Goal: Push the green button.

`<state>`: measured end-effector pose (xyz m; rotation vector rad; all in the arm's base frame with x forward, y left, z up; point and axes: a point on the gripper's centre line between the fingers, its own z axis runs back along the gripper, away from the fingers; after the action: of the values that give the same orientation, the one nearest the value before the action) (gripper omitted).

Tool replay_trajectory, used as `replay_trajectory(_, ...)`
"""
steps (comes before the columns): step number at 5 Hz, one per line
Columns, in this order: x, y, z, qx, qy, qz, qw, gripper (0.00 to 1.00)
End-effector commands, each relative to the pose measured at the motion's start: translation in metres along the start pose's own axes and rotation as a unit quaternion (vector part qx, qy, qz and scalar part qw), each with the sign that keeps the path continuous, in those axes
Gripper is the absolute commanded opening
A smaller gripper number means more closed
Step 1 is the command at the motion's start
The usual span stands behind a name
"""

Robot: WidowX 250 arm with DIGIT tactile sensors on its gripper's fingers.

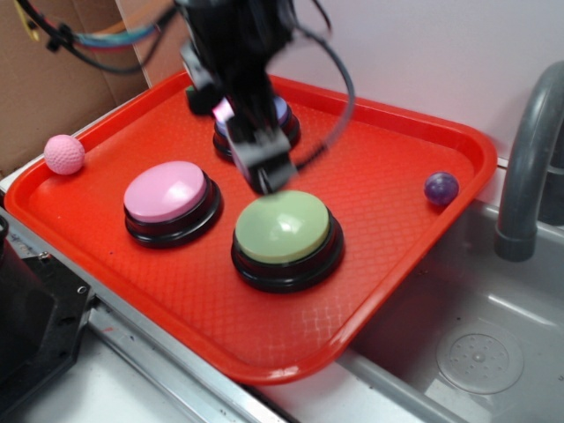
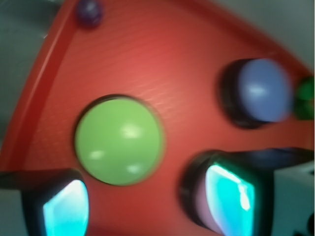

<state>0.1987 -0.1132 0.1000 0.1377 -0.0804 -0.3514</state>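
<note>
Exterior view showed the green button [image 1: 284, 226] sitting upright, dome up and round with no long axis, near the middle of the red tray [image 1: 401, 229] toward its front edge. Wrist view showed the gripper [image 2: 147, 201] above it, its fingers [image 2: 229, 194] spread apart, pinching nothing.

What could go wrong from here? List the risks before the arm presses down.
1. The gripper hangs over the back edge of the green button, not its middle; a press there might slip off the dome.
2. The blue button sits close behind the arm and the pink button beside it; sideways drift could trigger one.
3. Both views are blurred, so the aim is uncertain.
</note>
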Motion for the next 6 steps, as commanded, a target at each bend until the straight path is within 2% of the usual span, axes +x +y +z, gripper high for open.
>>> replay_trajectory(1,-0.003,0.012,-0.038,-0.049,-0.027,0.009,0.998,1.00)
replay_trajectory(2,0.003,0.018,-0.054,-0.069,-0.023,-0.008,0.997,1.00)
replay_trajectory(3,0.009,0.017,-0.054,-0.072,-0.028,-0.013,0.997,1.00)
replay_trajectory(4,0.016,0.018,-0.056,-0.081,-0.020,-0.017,0.996,1.00)
replay_trajectory(5,0.019,0.018,-0.053,-0.086,-0.018,-0.021,0.996,1.00)
replay_trajectory(6,0.024,0.024,-0.028,-0.081,-0.025,-0.023,0.996,1.00)
